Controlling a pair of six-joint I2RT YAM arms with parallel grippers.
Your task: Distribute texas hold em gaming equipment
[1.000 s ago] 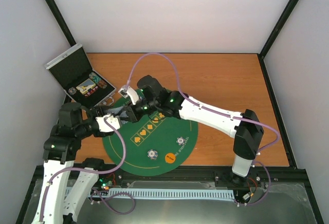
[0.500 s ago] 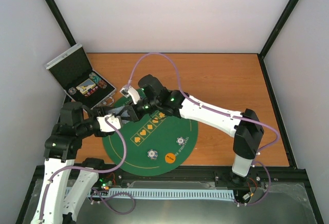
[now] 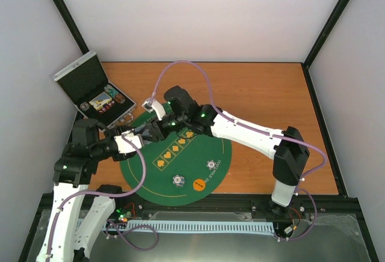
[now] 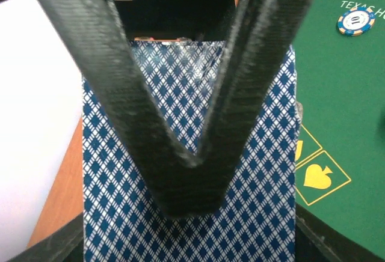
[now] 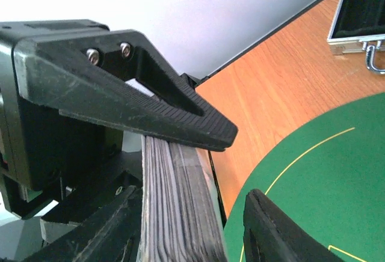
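My left gripper (image 3: 141, 137) is shut on a deck of blue-diamond-backed playing cards (image 4: 255, 154), its jaws at the deck's two long sides (image 4: 192, 235). My right gripper (image 3: 156, 130) is open. One of its fingers (image 4: 180, 172) lies flat on the top card, and in the right wrist view that finger (image 5: 198, 124) lies left of the deck while the other finger (image 5: 271, 226) stands apart over the mat. Two white-patterned chips (image 3: 178, 179) (image 3: 212, 164) and an orange disc (image 3: 199, 184) lie on the green mat (image 3: 180, 163). One chip shows in the left wrist view (image 4: 355, 21).
The open silver case (image 3: 99, 94) with more pieces in its black lining stands at the back left on the wooden table (image 3: 264, 94); its corner shows in the right wrist view (image 5: 361, 9). The two arms meet at the mat's left rim.
Both grippers stay together at the deck. The right wrist has shifted slightly toward the back, and the left arm has settled a little lower. The chips have not moved.
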